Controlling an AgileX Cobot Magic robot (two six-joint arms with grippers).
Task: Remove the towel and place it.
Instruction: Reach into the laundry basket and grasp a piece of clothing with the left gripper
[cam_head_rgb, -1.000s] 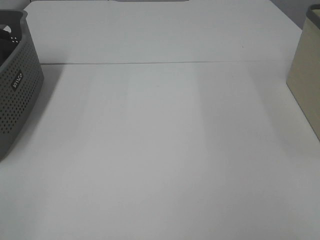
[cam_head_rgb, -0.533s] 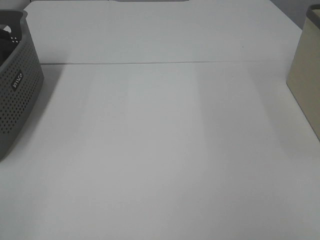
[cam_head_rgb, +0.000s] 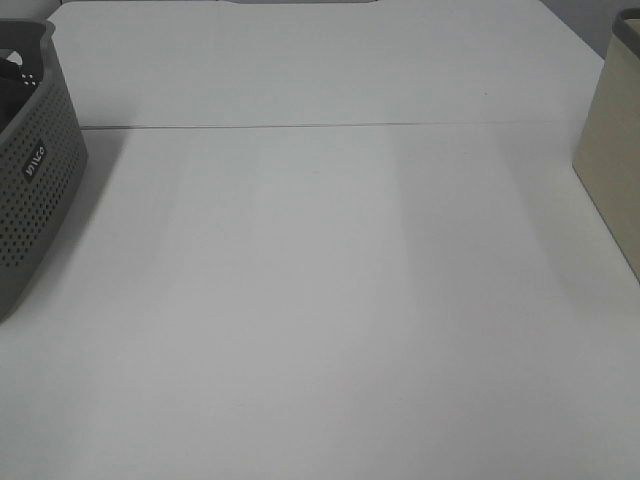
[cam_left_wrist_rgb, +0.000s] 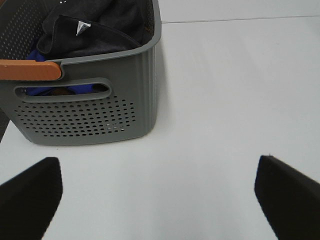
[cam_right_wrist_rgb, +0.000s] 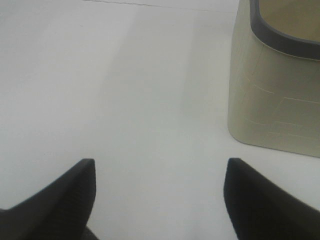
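The dark charcoal towel (cam_left_wrist_rgb: 95, 27) lies bunched inside the grey perforated basket (cam_left_wrist_rgb: 85, 117), with a white label showing on it. In the exterior high view the basket (cam_head_rgb: 30, 170) stands at the table's left edge; the towel is hardly visible there. My left gripper (cam_left_wrist_rgb: 160, 192) is open and empty, above the table in front of the basket. My right gripper (cam_right_wrist_rgb: 157, 197) is open and empty above bare table, beside the beige bin. Neither gripper shows in the exterior high view.
A beige bin with a grey rim (cam_right_wrist_rgb: 272, 85) stands at the table's right edge (cam_head_rgb: 612, 160). Blue cloth (cam_left_wrist_rgb: 40, 90) shows through the basket's handle slot, and an orange handle piece (cam_left_wrist_rgb: 30, 70) sits on its rim. A seam (cam_head_rgb: 330, 125) crosses the white table.
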